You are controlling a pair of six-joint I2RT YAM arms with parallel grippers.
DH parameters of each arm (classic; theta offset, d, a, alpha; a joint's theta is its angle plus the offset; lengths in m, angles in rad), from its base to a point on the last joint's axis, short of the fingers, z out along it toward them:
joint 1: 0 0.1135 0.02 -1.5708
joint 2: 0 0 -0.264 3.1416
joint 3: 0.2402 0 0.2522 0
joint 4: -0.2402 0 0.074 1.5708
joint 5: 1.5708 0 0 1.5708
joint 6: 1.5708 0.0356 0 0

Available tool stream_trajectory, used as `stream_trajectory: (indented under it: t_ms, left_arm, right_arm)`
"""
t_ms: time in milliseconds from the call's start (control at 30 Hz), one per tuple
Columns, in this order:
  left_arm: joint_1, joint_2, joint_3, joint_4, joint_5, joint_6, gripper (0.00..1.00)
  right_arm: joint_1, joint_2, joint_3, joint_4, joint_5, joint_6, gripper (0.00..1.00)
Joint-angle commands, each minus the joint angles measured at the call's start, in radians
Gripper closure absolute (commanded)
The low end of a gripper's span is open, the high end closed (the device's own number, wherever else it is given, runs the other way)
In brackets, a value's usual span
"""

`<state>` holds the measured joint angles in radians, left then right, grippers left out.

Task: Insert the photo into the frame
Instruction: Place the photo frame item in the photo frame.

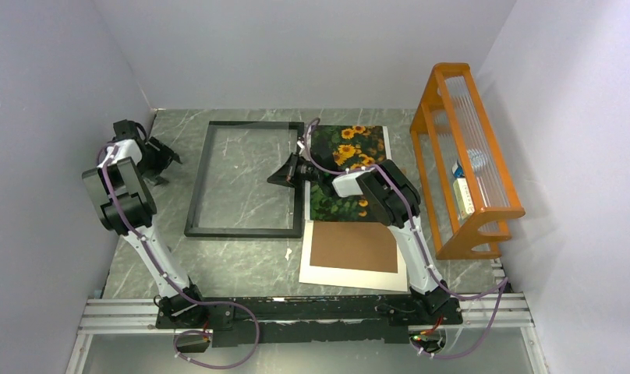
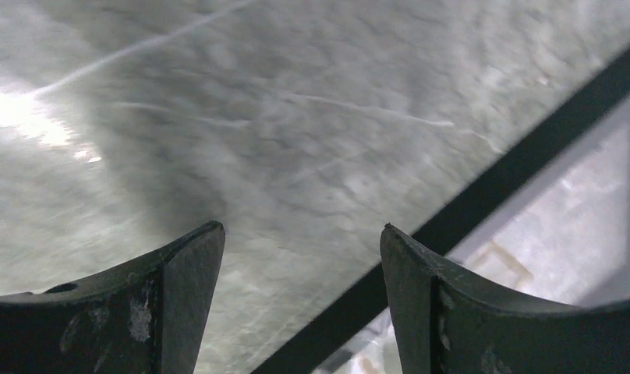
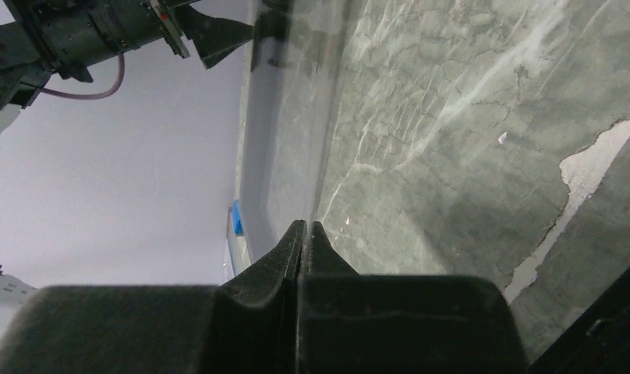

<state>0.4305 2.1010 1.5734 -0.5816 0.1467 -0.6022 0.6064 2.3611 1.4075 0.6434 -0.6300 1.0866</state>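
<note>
**Top external: photo outside the frame, right claw shut at the shared edge**

Top external view has the frame [image 1: 196, 187] lying flat, centre-left of the pic, w/ marble table [image 1: 234, 265] showing thru its opening. The photo [image 1: 347, 148] lies just right of it, upper centre-right. Its middle is partly hidden under the right arm [image 1: 405, 226]. So the photo is beside the frame, not in it.

The right gripper [image 1: 284, 173] sits at the frame's right rail, mid-pic. Right wrist view shows its fingers [image 3: 273, 257] pressed tight together. A faint clear edge [image 3: 316, 140] seems to run up from the tips, poss. a thin pane. Whether it's pinched can't be told.

The left gripper [image 2: 300, 234] hangs wide open over bare table at the pic's left, nothing btw its jaws. The frame's rail crosses the lower right of its view.

Risks, as judged:
- **Frame sliding:** nothing braces the frame, since the left claw is open and off the rail. A nudge from the right side would prob. slide it left.
- **Damage to the print:** closed tips dragged over it could scuff or crease it.
- **Poor fit:** the print looks only a bit smaller than the opening, so a skewed corner would ride up on a rail instead of dropping in.
- **Clutter:** the brown backing board [image 1: 351, 245] on the white mat sheet [image 1: 320, 274] lies lower centre, right under the arm's path, and a low sweep could shove both.
</note>
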Motion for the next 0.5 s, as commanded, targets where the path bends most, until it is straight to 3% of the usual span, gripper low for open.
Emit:
stream_trajectory:
  t_ms: [0, 200, 467]
  left_arm:
    - [-0.002, -0.032, -0.034, 0.147, 0.249, 0.069, 0.21]
    - [-0.013, -0.018, -0.058, 0.212, 0.385, 0.094, 0.22]
    - [-0.052, 0.032, -0.009, 0.163, 0.421, 0.151, 0.24]
  right_arm:
    - [-0.009, -0.046, -0.045, 0.060, 0.046, -0.026, 1.00]
    - [-0.011, -0.042, -0.063, 0.064, 0.042, -0.033, 1.00]
    - [-0.013, -0.083, -0.097, 0.030, 0.075, -0.077, 1.00]
